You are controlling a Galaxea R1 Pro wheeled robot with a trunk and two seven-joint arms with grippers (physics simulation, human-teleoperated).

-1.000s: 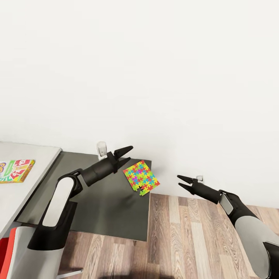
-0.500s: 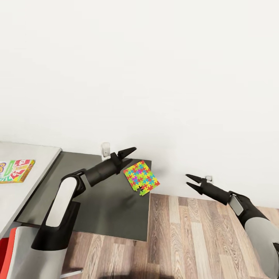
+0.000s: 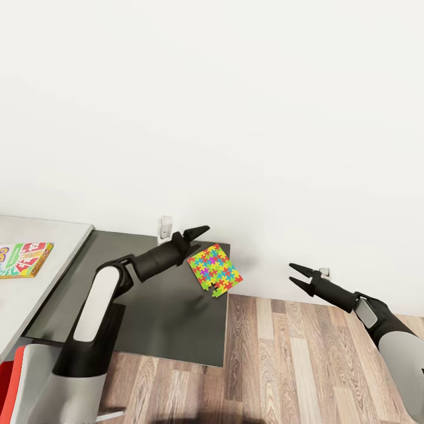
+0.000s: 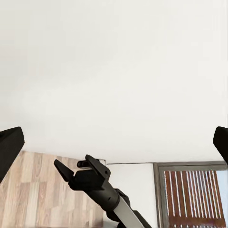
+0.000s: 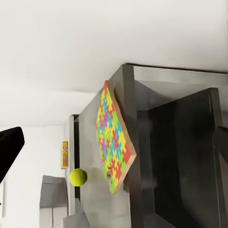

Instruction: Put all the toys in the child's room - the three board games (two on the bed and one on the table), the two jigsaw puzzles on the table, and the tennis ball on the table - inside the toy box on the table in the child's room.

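Head view: left fingers (image 3: 198, 234) apart beside jigsaw puzzle (image 3: 214, 271); right fingers (image 3: 299, 277) apart.

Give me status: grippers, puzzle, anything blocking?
Left gripper open, empty, above the dark table. Right gripper open, over floor. Jigsaw puzzle at table corner. Nothing blocking.

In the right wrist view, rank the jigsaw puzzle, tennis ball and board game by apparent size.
1. jigsaw puzzle, by far the largest.
2. tennis ball.
3. board game, a thin sliver seen edge-on and farther off, so its low rank is unreliable.
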